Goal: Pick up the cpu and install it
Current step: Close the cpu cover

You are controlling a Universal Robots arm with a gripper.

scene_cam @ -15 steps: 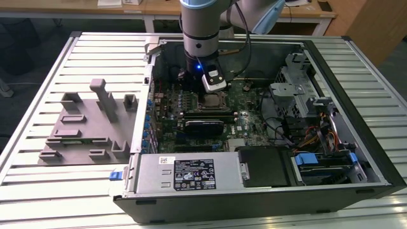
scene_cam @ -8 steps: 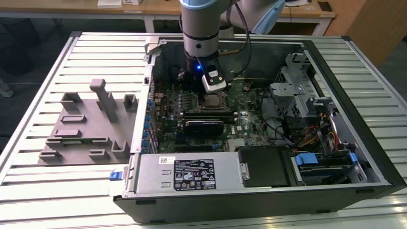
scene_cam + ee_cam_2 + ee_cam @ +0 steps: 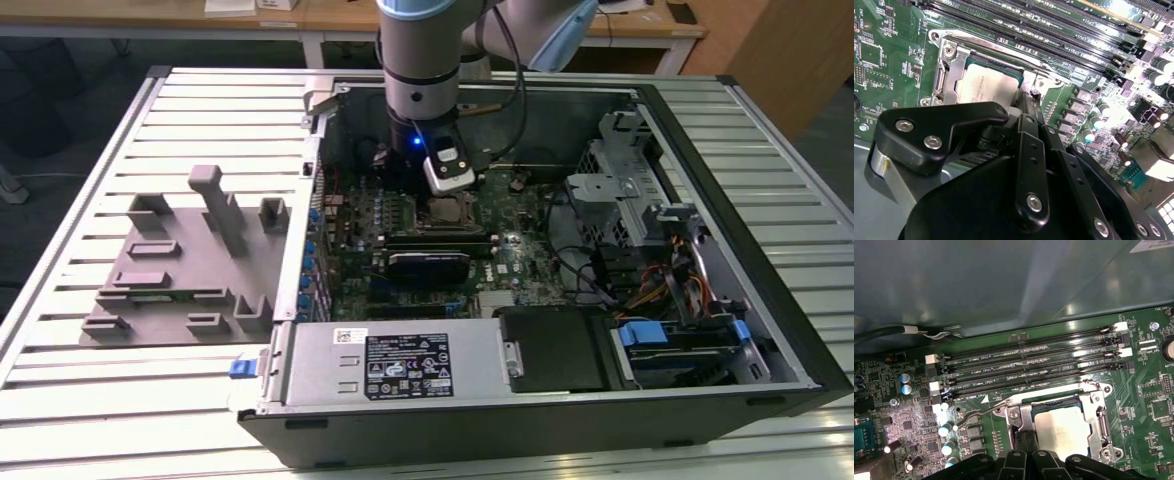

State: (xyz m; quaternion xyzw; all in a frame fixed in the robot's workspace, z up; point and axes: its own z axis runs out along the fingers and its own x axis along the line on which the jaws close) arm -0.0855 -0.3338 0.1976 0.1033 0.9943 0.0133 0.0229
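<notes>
The cpu (image 3: 1060, 432) lay flat inside the square metal socket frame (image 3: 1100, 426) on the green motherboard (image 3: 1149, 410), silvery plate facing up. Being square, it had no long axis; its edges ran parallel to the frame and to the memory slots (image 3: 1029, 371) just beside it. In the second wrist view the black end effector (image 3: 1027, 107) stood at one edge of the cpu, touching or nearly so; it was pressed together. The open computer case (image 3: 747, 200) sat on the slatted table (image 3: 80, 390), beside a grey tray (image 3: 174, 275).
</notes>
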